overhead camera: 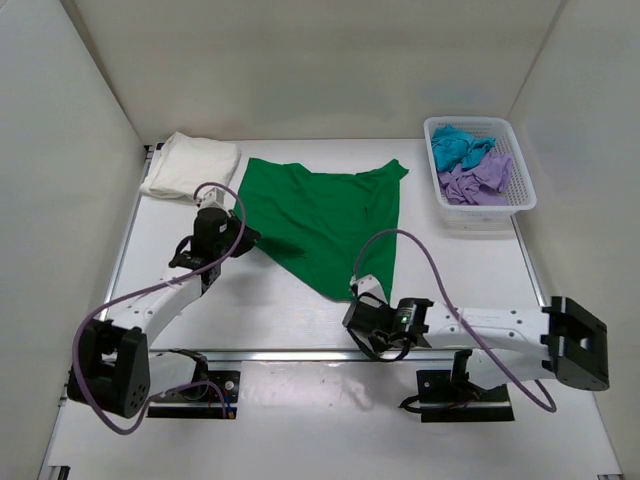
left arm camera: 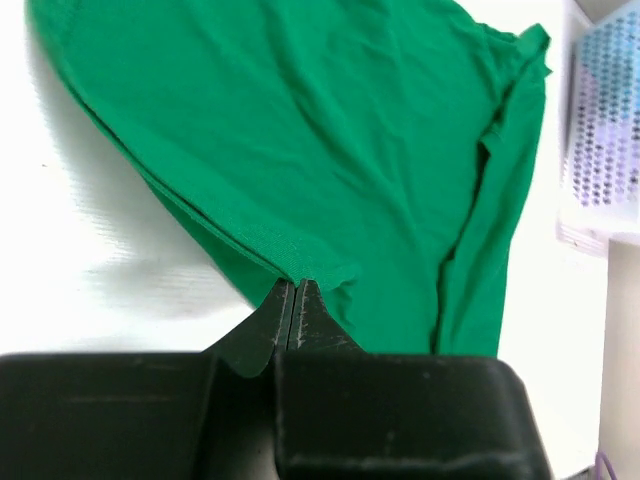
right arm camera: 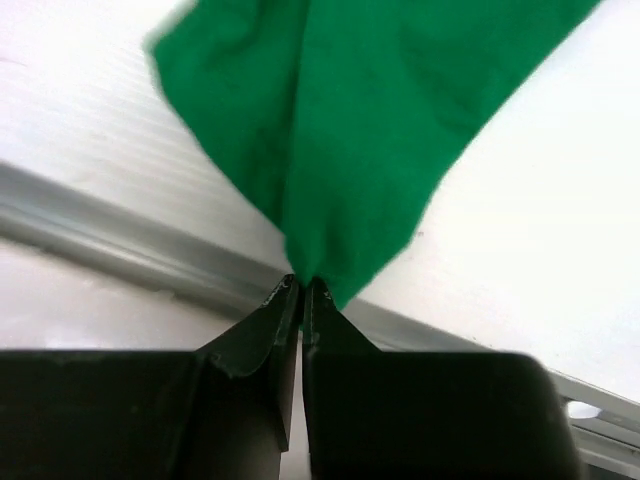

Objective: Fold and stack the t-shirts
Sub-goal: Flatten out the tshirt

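Nearest the overhead camera stand two arms, both mine: left arm (overhead camera: 150, 305) and right arm (overhead camera: 500, 322), based at the near edge of the white table (overhead camera: 280, 315).

Two grippers, each pinched tight on cloth. My left gripper (overhead camera: 246, 238) is closed on the left edge of the green t-shirt (overhead camera: 325, 215). In the left wrist view its fingertips (left arm camera: 297, 285) meet with no gap over a doubled fold of the green cloth (left arm camera: 330, 130). My right gripper (overhead camera: 357, 292) is closed on the near corner of the same shirt. In the right wrist view the jaws (right arm camera: 301, 283) press together and the green cloth (right arm camera: 370, 120) bunches into them, hanging above the metal rail (right arm camera: 100, 225) along the near table edge.

Four t-shirts, one of each colour:
1. Green, one: spread mostly flat at the middle of the table, held at two points, between my grippers and the far wall.
2. Cream-white t-shirt (overhead camera: 190, 165), one: a folded bundle at the far left corner of the table, just beside the green shirt's far left corner; whether they touch I cannot tell.
3. Teal t-shirt (overhead camera: 458, 147), one: crumpled in the far half of the basket.
4. Lilac t-shirt (overhead camera: 480, 180), one: crumpled in the near half of the basket, touching the teal one.

One white lattice basket (overhead camera: 526, 196), at the far right of the table, apart from the green shirt.
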Controlling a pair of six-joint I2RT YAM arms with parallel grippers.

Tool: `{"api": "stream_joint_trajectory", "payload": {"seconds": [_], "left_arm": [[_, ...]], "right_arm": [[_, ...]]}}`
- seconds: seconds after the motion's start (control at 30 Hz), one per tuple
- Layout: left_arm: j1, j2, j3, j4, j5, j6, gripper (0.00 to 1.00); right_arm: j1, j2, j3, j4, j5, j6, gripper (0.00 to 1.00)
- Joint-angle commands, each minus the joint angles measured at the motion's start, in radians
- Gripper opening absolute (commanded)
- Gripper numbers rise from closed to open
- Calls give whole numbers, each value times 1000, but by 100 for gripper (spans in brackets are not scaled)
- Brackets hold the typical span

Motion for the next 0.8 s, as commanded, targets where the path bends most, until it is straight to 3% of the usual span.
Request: {"api": "stream_joint_trajectory", "payload": {"seconds": [0.0, 0.13, 0.23, 0.37, 0.47, 0.57, 0.63, 0.67, 0.7, 0.77], "left_arm": [[33, -93, 79, -100, 19, 73, 0], [138, -215, 203, -262, 60, 151, 0], [221, -268, 329, -339, 102, 170, 0], [261, -245, 527, -398, 151, 156, 0], [280, -173, 653, -428, 192, 133, 0], [440, -107, 776, -413, 324, 61, 0], [445, -87, 861, -439, 300, 75, 0], [442, -74, 901, -467, 260, 76, 0], [428, -64, 959, -482, 220, 92, 0], [428, -32, 1059, -500, 214, 101, 0]], "right_arm": [[14, -123, 131, -91, 90, 16, 0], [-75, -266, 338, -151, 107, -124, 0], [-220, -312, 525, -140, 86, -272, 0], [-389, -256, 840, -128, 69, -455, 0], [-603, -147, 1072, -113, -6, -585, 0], [-754, -23, 1434, -154, -150, -615, 0], [-710, 42, 1598, -169, -58, -645, 0], [-604, 74, 1655, -153, 5, -676, 0], [-457, 103, 1673, -101, 147, -767, 0], [-286, 143, 1677, 31, 413, -919, 0]]}}
